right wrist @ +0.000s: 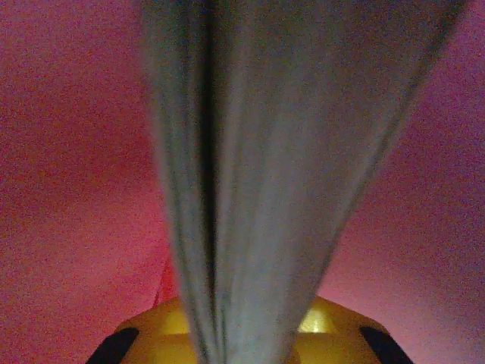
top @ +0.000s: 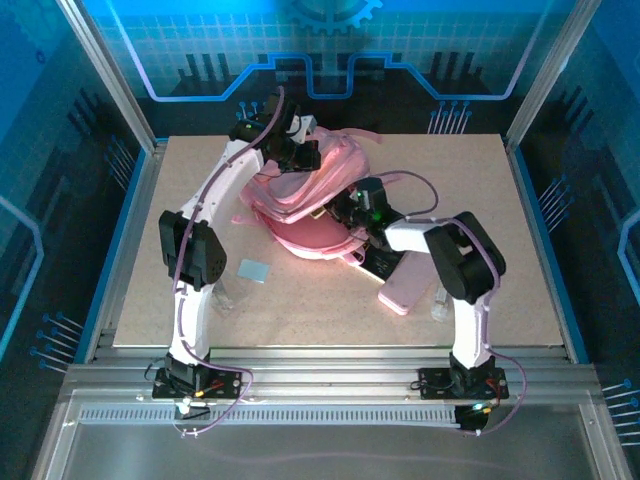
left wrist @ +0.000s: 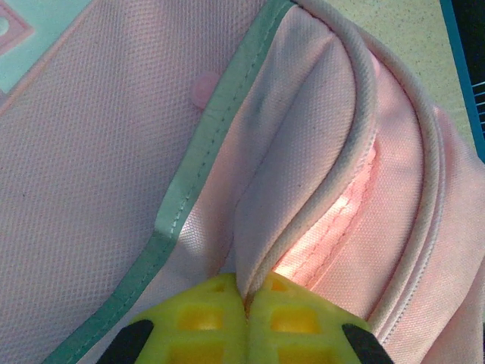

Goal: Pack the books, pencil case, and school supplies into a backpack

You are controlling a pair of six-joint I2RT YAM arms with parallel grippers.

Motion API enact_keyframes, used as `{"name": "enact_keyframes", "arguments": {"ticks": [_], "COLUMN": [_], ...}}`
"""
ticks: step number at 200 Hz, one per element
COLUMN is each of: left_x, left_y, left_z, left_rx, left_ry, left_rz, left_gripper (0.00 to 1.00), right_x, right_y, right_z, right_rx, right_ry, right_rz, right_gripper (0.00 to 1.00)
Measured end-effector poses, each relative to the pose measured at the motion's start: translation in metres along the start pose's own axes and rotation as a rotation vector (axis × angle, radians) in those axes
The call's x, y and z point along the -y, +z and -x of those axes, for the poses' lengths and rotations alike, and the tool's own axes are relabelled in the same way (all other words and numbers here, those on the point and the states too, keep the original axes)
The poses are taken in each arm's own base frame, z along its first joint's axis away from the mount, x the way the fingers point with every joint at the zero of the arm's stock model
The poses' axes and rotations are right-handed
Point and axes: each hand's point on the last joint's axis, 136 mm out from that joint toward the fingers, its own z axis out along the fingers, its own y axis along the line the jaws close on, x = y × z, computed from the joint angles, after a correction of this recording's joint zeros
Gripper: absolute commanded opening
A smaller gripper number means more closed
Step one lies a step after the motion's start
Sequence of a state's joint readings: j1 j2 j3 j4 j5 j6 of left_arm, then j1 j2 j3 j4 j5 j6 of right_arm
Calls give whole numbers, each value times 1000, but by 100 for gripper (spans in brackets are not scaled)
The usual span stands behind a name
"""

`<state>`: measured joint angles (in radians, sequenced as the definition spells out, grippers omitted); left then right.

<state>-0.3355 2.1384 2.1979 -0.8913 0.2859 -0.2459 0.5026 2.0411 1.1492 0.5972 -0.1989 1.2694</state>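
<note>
**A:** Where do we start?

**B:** At the left gripper (left wrist: 246,297). Its yellow fingers (left wrist: 201,322) are pressed together on a fold of the backpack (left wrist: 91,167). Pink weave is bunched between them, just beside a grey-green trim band (left wrist: 189,182).

**A:** And the right gripper (right wrist: 242,337)?

**B:** We see it pinching a thin grey sheet (right wrist: 280,152) that rises from between its fingers. The sheet is too blurred for us to name. Deep pink fabric surrounds it on every side. From above, that arm reaches into the backpack's near right side.

**A:** What lies around the backpack?

**B:** The black book (top: 383,263) sits just beside its near right edge, partly under the right arm. The pencil case (top: 408,290) lies a little farther out on that same side. The light-blue square (top: 253,270) lies apart from the backpack, off its near left side.

**A:** And the surface?

**B:** We see a pale, speckled beige table (top: 330,310), with the backpack on its far half. Nearer to us than the backpack, ribbed aluminium rails (top: 330,375) carry both arm bases.

**A:** The room?

**B:** Slanted metal posts (top: 105,75) stand at the corners beyond the backpack. Behind it is a blue-lit wall panel (top: 330,50) with a grid, circuit-like lines and part of a gear shape. Similar dark blue panels stand to either side.
</note>
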Motion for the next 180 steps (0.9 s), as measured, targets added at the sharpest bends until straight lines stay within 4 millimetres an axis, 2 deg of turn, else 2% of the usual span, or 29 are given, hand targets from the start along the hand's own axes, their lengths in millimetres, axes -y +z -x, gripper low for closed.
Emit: {"name": "enact_keyframes", "arguments": {"ticks": [25, 36, 53, 80, 92, 113, 137, 155, 180], "left_x": [0, -1, -3, -9, -12, -16, -20, -25, -30], "left_y": [-1, -2, -3, -4, -4, -1, 3, 5, 5], "left_z": [-2, -3, -3, -2, -4, -4, -6, -6, -5], "left_rx": [0, 1, 10, 28, 29, 31, 29, 31, 39], "left_ry": [0, 0, -1, -20, -27, -34, -42, -49, -55], "left_rz": [0, 1, 1, -1, -5, -13, -12, -9, -3], "left_gripper": [0, 0, 0, 0, 0, 0, 0, 0, 0], "right_x": [3, 0, -7, -7, -1, 5, -3, -13, -16], "right_y": [29, 39, 49, 48, 42, 24, -4, -28, -61], "right_z": [5, 9, 14, 16, 13, 6, 0, -2, -9], "right_rx": [44, 62, 77, 90, 88, 75, 52, 34, 1], "right_ry": [26, 43, 76, 121, 138, 171, 186, 182, 148], "right_rz": [-3, 5, 21, 13, -8, -44, -58, -61, -83], "right_gripper": [1, 7, 28, 57, 65, 73, 77, 78, 78]}}
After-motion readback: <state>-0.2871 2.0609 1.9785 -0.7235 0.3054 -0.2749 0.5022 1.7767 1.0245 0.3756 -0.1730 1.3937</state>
